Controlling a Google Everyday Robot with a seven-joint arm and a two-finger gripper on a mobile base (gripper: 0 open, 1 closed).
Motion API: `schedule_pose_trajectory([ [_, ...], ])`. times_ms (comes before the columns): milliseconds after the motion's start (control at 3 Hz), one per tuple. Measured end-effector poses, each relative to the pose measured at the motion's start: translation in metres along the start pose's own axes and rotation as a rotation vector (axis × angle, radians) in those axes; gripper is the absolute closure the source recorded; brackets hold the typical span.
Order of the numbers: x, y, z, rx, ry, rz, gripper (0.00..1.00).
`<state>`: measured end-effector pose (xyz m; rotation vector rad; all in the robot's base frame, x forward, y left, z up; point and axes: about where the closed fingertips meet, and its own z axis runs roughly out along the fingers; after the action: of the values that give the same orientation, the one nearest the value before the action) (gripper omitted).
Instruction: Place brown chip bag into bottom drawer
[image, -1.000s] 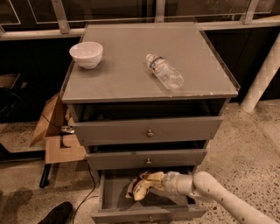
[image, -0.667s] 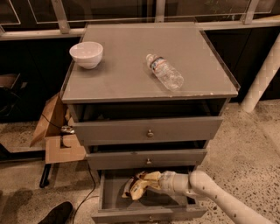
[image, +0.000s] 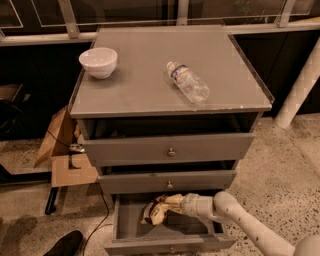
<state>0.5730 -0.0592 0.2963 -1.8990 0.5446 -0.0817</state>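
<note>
The brown chip bag (image: 159, 208), crumpled, dark with whitish patches, is inside the open bottom drawer (image: 125, 222) of the grey cabinet. My gripper (image: 175, 204) reaches into the drawer from the right on a white arm and is at the bag's right end. The fingers are in view at the bag. Whether the bag rests on the drawer floor is unclear.
A white bowl (image: 98, 61) and a clear water bottle (image: 188, 82) lie on the cabinet top (image: 145, 85). The two upper drawers (image: 170, 149) are slightly ajar. Cardboard boxes (image: 62, 150) and a cable sit on the floor at left. A white post (image: 300, 85) stands at right.
My arm has pushed a little further left into the bottom drawer, carrying the chip bag with it.
</note>
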Motion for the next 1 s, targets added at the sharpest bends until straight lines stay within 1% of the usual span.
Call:
schedule_pose_trajectory([
  [333, 0.015, 0.020, -0.003, -0.100, 0.039, -0.040, 1.00],
  [1000, 0.025, 0.042, -0.015, -0.250, 0.091, -0.095, 1.00],
])
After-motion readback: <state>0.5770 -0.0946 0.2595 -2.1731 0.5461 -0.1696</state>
